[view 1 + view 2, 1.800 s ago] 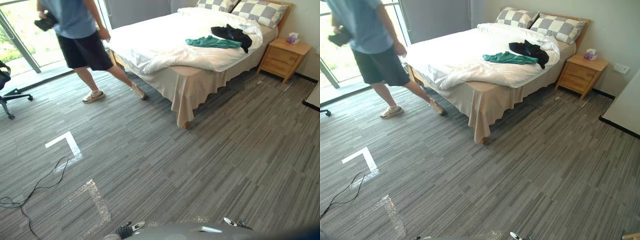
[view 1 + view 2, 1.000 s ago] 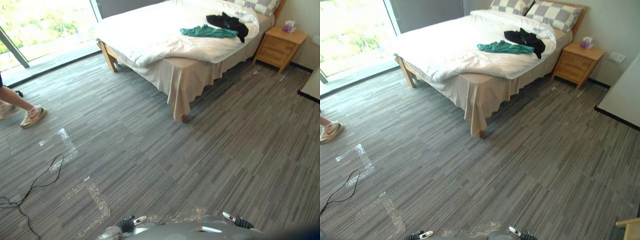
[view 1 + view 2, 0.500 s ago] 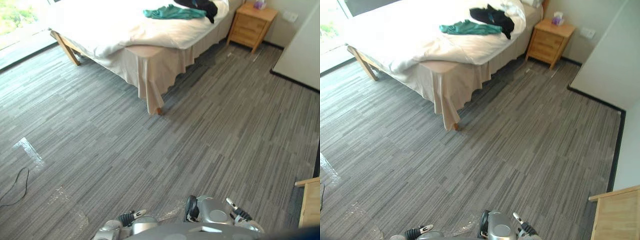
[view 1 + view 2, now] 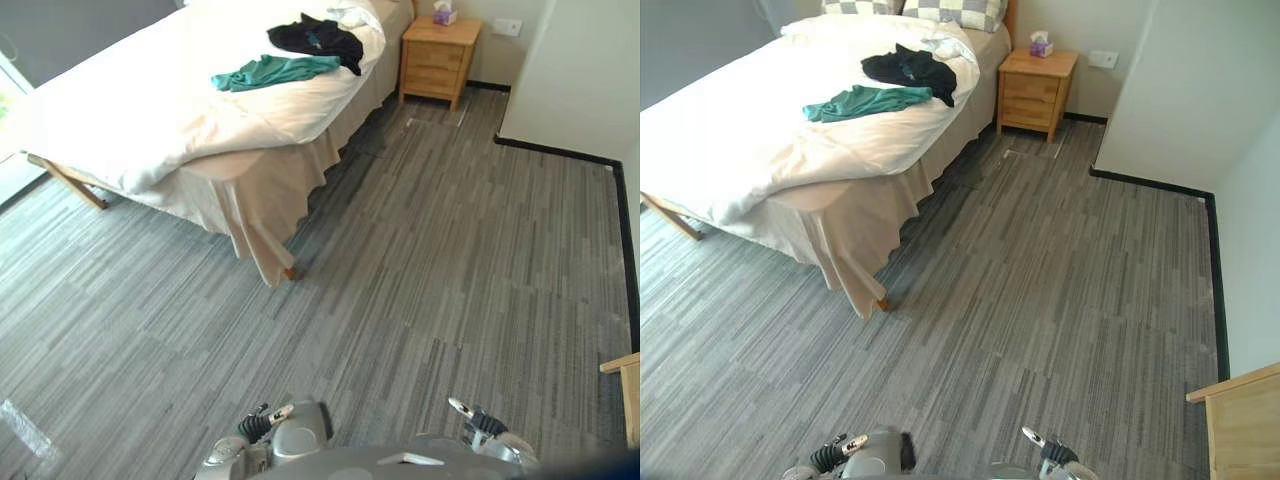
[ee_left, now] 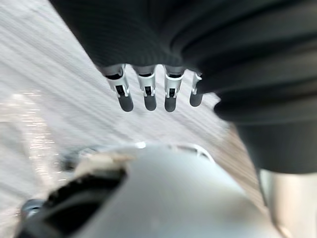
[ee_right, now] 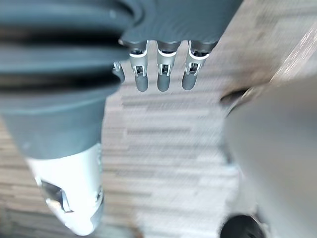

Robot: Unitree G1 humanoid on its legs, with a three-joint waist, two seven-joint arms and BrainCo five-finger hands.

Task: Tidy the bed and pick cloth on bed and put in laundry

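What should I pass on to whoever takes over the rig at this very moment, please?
Left hand: open, holding nothing, hanging down.
Right hand: open, holding nothing, hanging down.
Green cloth and black cloth lie side by side on the white duvet, toward the head of the bed.
Done: nothing yet; the robot stands on the carpet, apart from the bed.
Left: walk up, pick up both cloths, take them to the laundry, straighten the rumpled duvet.

So the bed [image 4: 740, 150] takes the upper left of the frame, with the near cloth [image 4: 865, 102] touching the far cloth [image 4: 910, 68] below the pillows [image 4: 940, 10], a nightstand [image 4: 1035, 85] just right of the bed's head at top centre with a tissue box [image 4: 1041, 46] on it, and a wall [image 4: 1180, 90] in the upper right.
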